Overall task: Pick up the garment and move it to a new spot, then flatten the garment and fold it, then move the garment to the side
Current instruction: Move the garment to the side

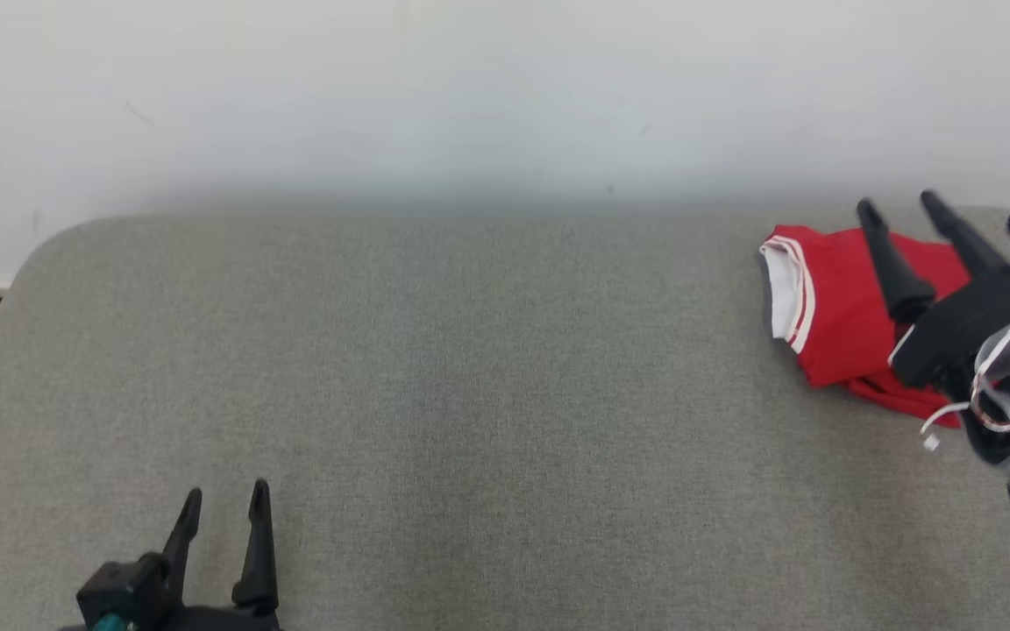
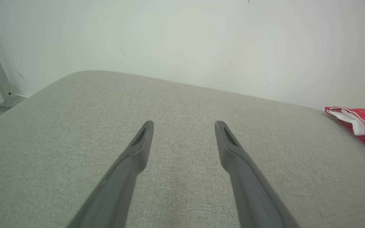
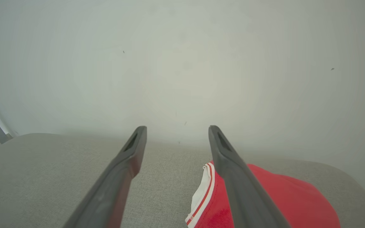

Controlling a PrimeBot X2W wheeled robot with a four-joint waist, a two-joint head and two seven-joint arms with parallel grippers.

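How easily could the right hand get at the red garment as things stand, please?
Probably yes: the right hand is open and sits just above the red garment, with nothing else between them on the grey surface.

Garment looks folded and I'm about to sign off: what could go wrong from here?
The right claw hangs open over the garment; a finger could snag the fabric and undo the fold. The garment lies near the table's far right corner, so a nudge might slide it off.

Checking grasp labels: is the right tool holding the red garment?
No, the right tool is spread open, the garment lying loose on the table beneath it.
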